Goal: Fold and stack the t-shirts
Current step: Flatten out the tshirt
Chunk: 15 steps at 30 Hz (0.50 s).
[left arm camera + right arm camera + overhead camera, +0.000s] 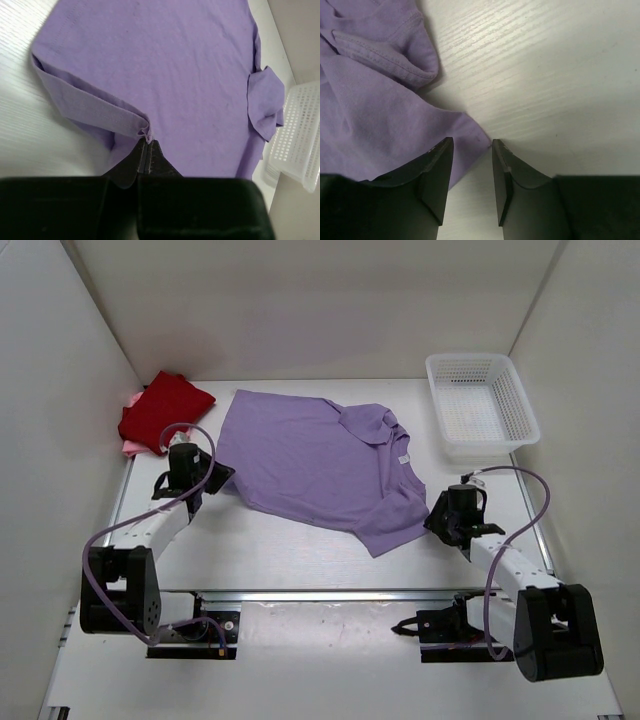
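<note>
The lavender shirt [310, 465] is spread mostly flat in the middle of the desk [300, 560] and it's lying sideways, with the hem end toward the left arm and the collar end toward the white mesh basket [480, 405] at far right. So its long axis runs left to right across the desk, not away from the arms. The left hand [146, 145] is pressed together on a small bunched bit of the shirt's near hem edge, and the cloth puckers right at the fingertips. The right hand [472, 145] sits at the other near corner by the sleeve, fingers spread. A tip of purple cloth pokes toward the gap and one finger lies over the fabric, but nothing's pinched there yet. Each hand is at its own near corner, so my guess is the fold goes near edge over to far edge once the right one closes. The dark red shirt [165, 408] looks folded in the far left corner on top of the pink one [130, 448], well apart from the basket
</note>
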{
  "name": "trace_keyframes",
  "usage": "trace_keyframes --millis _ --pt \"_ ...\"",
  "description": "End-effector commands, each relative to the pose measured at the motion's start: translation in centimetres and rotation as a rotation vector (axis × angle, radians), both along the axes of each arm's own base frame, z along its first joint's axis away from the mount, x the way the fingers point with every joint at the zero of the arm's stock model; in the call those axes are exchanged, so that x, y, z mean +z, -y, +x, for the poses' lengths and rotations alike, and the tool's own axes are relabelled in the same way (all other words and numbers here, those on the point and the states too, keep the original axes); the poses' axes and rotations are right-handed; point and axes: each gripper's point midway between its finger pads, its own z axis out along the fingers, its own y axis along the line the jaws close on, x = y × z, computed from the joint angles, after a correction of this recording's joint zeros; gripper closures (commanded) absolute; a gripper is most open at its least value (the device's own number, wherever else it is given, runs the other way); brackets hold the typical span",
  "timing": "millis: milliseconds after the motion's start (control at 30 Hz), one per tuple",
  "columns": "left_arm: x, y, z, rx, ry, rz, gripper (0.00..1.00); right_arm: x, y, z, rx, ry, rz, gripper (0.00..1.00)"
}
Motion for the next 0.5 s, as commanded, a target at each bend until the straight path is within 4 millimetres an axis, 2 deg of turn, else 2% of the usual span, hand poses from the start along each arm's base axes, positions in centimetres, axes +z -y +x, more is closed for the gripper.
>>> trace_keyframes --millis 0,167,300,333,433,467 --pt "2.2 1.2 -0.2 -0.043 0.066 -0.021 1.0 -1.5 0.3 -1.3 0.011 -0.107 -0.037 0.66" --pt "1.4 2.0 -0.8 -0.067 0.056 -0.027 1.0 -1.7 0.0 -1.4 0.037 -0.16 -0.043 0.79" --pt "0.7 2.6 -0.8 -0.083 0.043 -0.045 1.0 -1.6 -0.5 -1.0 0.047 -0.159 0.007 1.0" --pt "0.9 2.7 -0.7 -0.083 0.047 -0.05 1.0 -1.2 -0.7 -0.6 0.062 -0.145 0.007 1.0" --pt "2.2 3.6 -0.5 -0.118 0.07 -0.072 1.0 1.8 -1.8 0.8 0.104 -0.068 -0.01 1.0" --pt "3.7 3.9 0.2 -0.133 0.102 -0.08 1.0 4.2 -2.3 1.8 0.118 0.009 -0.011 1.0"
